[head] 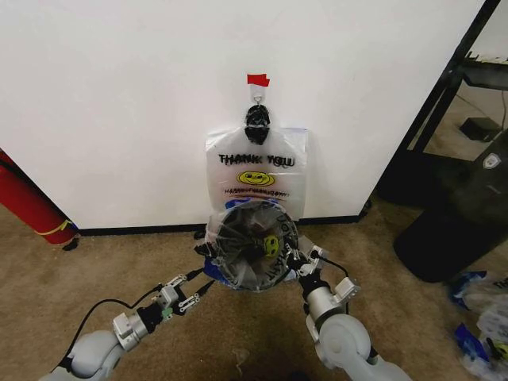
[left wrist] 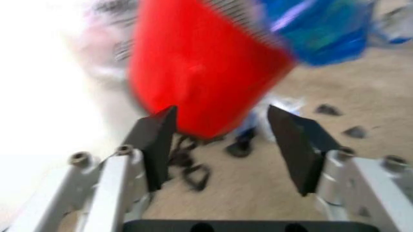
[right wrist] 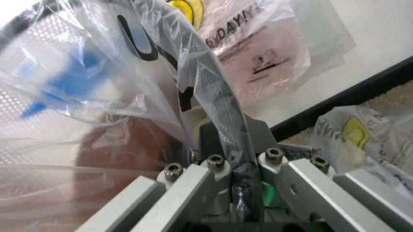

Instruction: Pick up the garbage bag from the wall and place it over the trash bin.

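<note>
Thin see-through plastic, easily torn or dragged off by a careless pull.

Far left on the carpet: left gripper, low at the near-left side of the trash bin, fingers spread wide and gripping nothing. From its wrist camera, the bin's red base sits just ahead of the gap. Risk here: a nudge against so light a bin, sliding or tipping it and shaking the liner loose.

Centre: garbage bag already draped over the bin's mouth, at the foot of the wall. Whitish film, crumpled, with black lettering, a yellow smiley and blue patches showing through.

Right: right gripper at the bin's right rim, clamped shut on film and black mesh rim together. Risk here: plastic snagged between the fingers on release, lifting that edge back off or ripping it.

Above, a similar smiley bag hanging by black knotted handles from the hook under red tape; easily mistaken for the liner.
</note>
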Robot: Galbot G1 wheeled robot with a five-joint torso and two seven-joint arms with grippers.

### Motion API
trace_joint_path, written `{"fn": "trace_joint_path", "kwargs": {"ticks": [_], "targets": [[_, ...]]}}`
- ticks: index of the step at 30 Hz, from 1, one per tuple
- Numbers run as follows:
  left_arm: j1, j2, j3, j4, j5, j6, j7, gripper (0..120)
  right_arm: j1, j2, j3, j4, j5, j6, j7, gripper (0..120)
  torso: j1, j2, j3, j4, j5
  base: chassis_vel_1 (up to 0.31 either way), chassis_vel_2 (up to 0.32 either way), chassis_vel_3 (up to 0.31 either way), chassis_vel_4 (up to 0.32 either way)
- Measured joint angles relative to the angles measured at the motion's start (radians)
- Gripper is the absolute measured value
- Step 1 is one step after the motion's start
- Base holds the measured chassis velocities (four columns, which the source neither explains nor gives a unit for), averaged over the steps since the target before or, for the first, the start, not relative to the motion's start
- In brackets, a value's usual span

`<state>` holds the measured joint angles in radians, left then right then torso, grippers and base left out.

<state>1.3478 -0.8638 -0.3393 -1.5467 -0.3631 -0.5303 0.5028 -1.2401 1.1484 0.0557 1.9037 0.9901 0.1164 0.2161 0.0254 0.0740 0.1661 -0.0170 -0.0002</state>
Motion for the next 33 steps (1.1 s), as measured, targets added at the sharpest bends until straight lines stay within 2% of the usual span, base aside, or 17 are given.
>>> {"fn": "trace_joint_path", "kwargs": {"ticks": [2, 3, 5, 7, 9, 10, 12, 15, 18, 21, 23, 25, 28, 31, 33], "targets": [[-0.010, 0.001, -0.013, 0.016, -0.012, -0.002, -0.059, 72, -0.001, -0.005, 0.000, -0.026, -0.024, 0.018, -0.037, 0, 0.000, 0.000, 0.000, 0.0000, 0.0000, 0.000, 0.000, 0.000, 0.000], [-0.010, 0.001, -0.013, 0.016, -0.012, -0.002, -0.059, 72, -0.001, -0.005, 0.000, -0.026, -0.024, 0.018, -0.037, 0, 0.000, 0.000, 0.000, 0.0000, 0.0000, 0.000, 0.000, 0.000, 0.000], [-0.017, 0.000, -0.037, 0.002, -0.056, 0.011, -0.116, 81, -0.003, -0.011, 0.002, -0.062, -0.056, 0.042, -0.090, 0, 0.000, 0.000, 0.000, -0.0002, 0.0000, 0.000, 0.000, 0.000, 0.000], [-0.021, -0.004, -0.059, -0.027, -0.089, 0.036, -0.168, 88, -0.003, -0.014, 0.003, -0.093, -0.082, 0.062, -0.131, 0, 0.000, 0.000, 0.000, -0.0001, 0.0003, 0.000, 0.000, 0.000, 0.000], [-0.023, -0.006, -0.085, -0.100, -0.182, 0.093, -0.258, 98, -0.001, -0.020, 0.007, -0.153, -0.125, 0.100, -0.210, 0, 0.000, 0.000, 0.000, -0.0002, 0.0003, 0.000, 0.000, 0.000, 0.000], [-0.023, -0.006, -0.085, -0.100, -0.182, 0.093, -0.258, 98, -0.001, -0.020, 0.007, -0.153, -0.125, 0.100, -0.210, 0, 0.000, 0.000, 0.000, -0.0002, 0.0003, 0.000, 0.000, 0.000, 0.000], [-0.022, -0.003, -0.093, -0.159, -0.262, 0.135, -0.274, 100, 0.004, -0.024, 0.011, -0.192, -0.149, 0.132, -0.274, 0, 0.000, 0.000, 0.000, -0.0002, 0.0003, 0.000, 0.000, 0.000, 0.000], [-0.018, 0.006, -0.095, -0.210, -0.343, 0.177, -0.265, 100, 0.012, -0.028, 0.016, -0.233, -0.167, 0.167, -0.351, 0, 0.000, 0.000, 0.000, -0.0003, 0.0006, 0.000, 0.000, 0.000, 0.000], [-0.015, 0.011, -0.095, -0.232, -0.377, 0.197, -0.246, 100, 0.015, -0.029, 0.018, -0.247, -0.172, 0.179, -0.378, 0, 0.000, 0.000, 0.000, -0.0002, 0.0006, 0.000, 0.000, 0.000, 0.000], [-0.009, 0.024, -0.089, -0.271, -0.443, 0.245, -0.166, 100, 0.026, -0.033, 0.027, -0.291, -0.176, 0.213, -0.476, 0, 0.000, 0.000, 0.000, -0.0001, 0.0004, 0.000, 0.000, 0.000, 0.000], [-0.008, 0.035, -0.076, -0.290, -0.465, 0.290, -0.112, 100, 0.035, -0.037, 0.035, -0.316, -0.176, 0.235, -0.552, 0, 0.000, 0.000, 0.000, -0.0001, 0.0003, 0.000, 0.000, 0.000, 0.000], [-0.018, 0.055, -0.055, -0.313, -0.506, 0.376, -0.062, 100, 0.050, -0.046, 0.053, -0.352, -0.176, 0.268, -0.659, 0, 0.000, 0.000, 0.000, 0.0000, 0.0001, 0.000, 0.000, 0.000, 0.000], [-0.027, 0.061, -0.051, -0.324, -0.536, 0.417, -0.053, 100, 0.053, -0.050, 0.060, -0.361, -0.175, 0.274, -0.694, 0, 0.000, 0.000, 0.000, -0.0001, 0.0002, 0.000, 0.000, 0.000, 0.000], [-0.053, 0.071, -0.045, -0.362, -0.635, 0.534, -0.028, 99, 0.052, -0.058, 0.083, -0.389, -0.205, 0.298, -0.806, 0, 0.000, 0.000, 0.000, -0.0002, 0.0003, 0.000, 0.000, 0.000, 0.000], [-0.054, 0.071, -0.044, -0.364, -0.638, 0.546, -0.018, 99, 0.051, -0.058, 0.084, -0.392, -0.216, 0.303, -0.811, 0, 0.000, 0.000, 0.000, -0.0002, 0.0003, 0.000, 0.000, 0.000, 0.000]]}}
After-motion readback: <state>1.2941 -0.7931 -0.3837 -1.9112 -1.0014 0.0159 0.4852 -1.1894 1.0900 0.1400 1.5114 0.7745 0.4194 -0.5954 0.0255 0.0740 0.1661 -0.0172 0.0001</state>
